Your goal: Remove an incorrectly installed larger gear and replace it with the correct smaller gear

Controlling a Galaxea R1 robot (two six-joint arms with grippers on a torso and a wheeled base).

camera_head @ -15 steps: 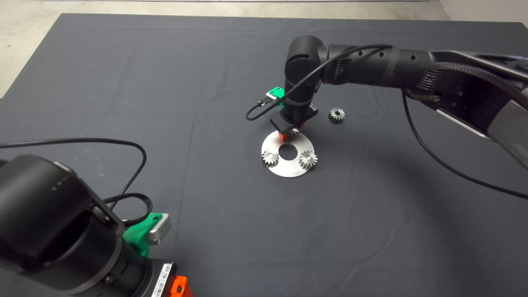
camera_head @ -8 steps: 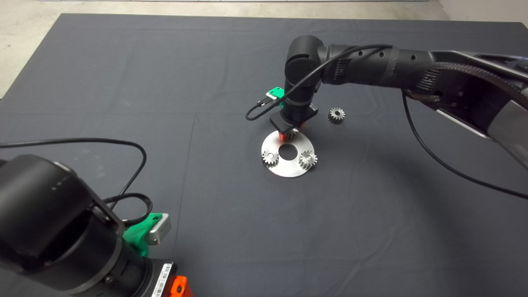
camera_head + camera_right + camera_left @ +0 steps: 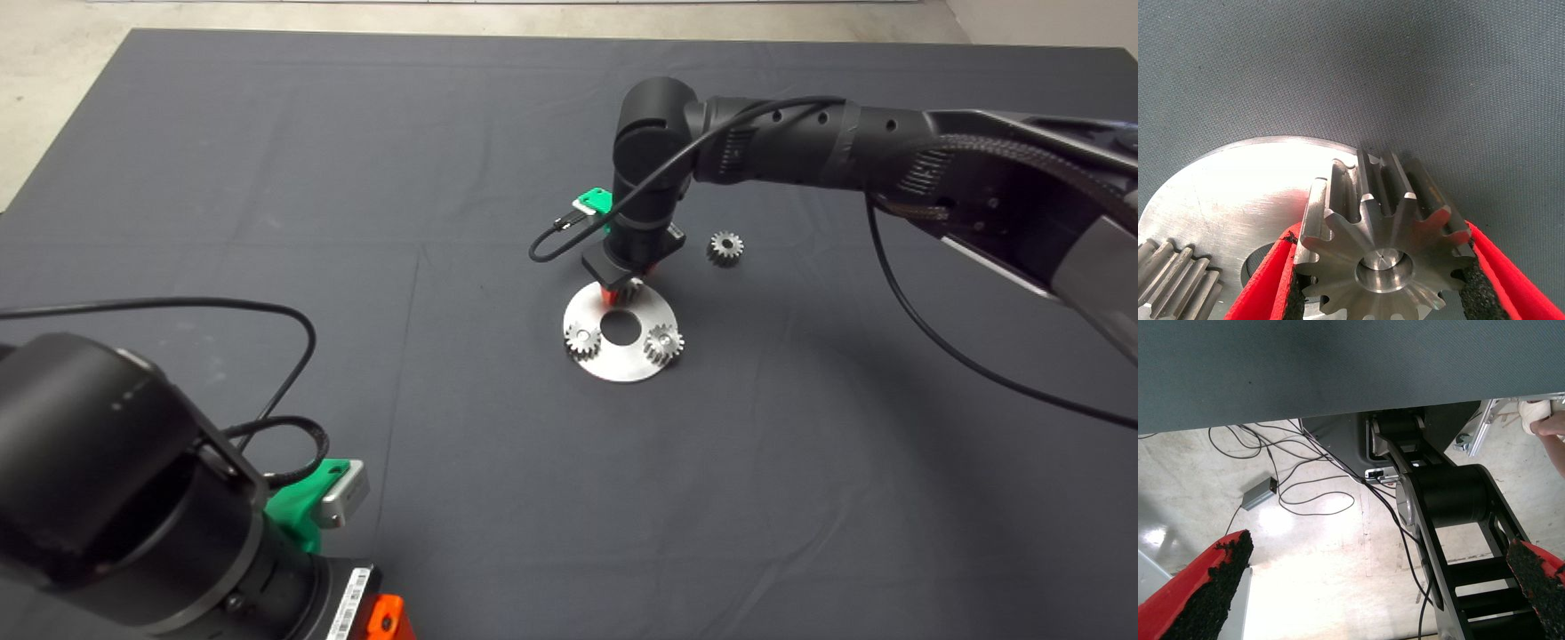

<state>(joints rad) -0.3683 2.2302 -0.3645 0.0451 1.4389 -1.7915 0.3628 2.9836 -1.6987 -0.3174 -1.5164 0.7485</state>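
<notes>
Right tool [image 3: 1381,267] clenches the larger gear [image 3: 1381,233], hiding its sides.

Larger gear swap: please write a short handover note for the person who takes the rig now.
Right end effector: shut on the larger gear, at the far edge of the round steel plate.
Left end effector: open, parked at the lower left, off the mat.
Smaller gear: loose on the mat, right of the plate.
Two gears sit on the plate.
Done: larger gear gripped.
Left: take it off, fit the smaller gear.
</notes>
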